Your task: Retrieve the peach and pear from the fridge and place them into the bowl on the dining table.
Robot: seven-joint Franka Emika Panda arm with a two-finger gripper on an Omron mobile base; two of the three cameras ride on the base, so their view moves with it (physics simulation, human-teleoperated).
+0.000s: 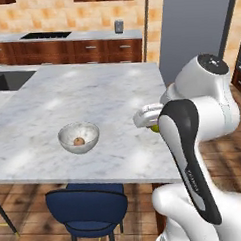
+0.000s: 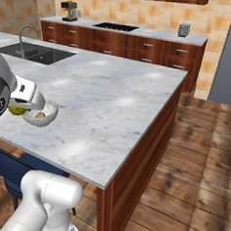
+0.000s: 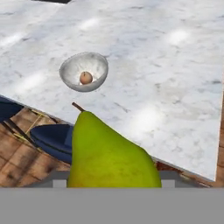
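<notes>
My gripper (image 1: 152, 125) hangs over the near edge of the dining table (image 1: 101, 88), shut on the yellow-green pear (image 3: 109, 153). The pear fills the bottom of the hand view and hides the fingertips; a bit of it shows under the hand (image 1: 154, 128) and in the right base view (image 2: 16, 110). The whitish bowl (image 1: 89, 143) stands on the marble to the left of the gripper. The orange-red peach (image 1: 79, 141) lies in it. From the hand, the bowl (image 3: 70, 65) and the peach (image 3: 86, 78) sit ahead of the pear. The grey fridge (image 1: 193, 28) stands behind the table.
A blue stool (image 1: 87, 204) is tucked under the table's near edge below the bowl. A sink (image 2: 36, 53) is set in the table's far left end. The wall counter with a cooktop (image 2: 116, 26) runs along the back. Wooden floor (image 2: 192, 157) lies to the right.
</notes>
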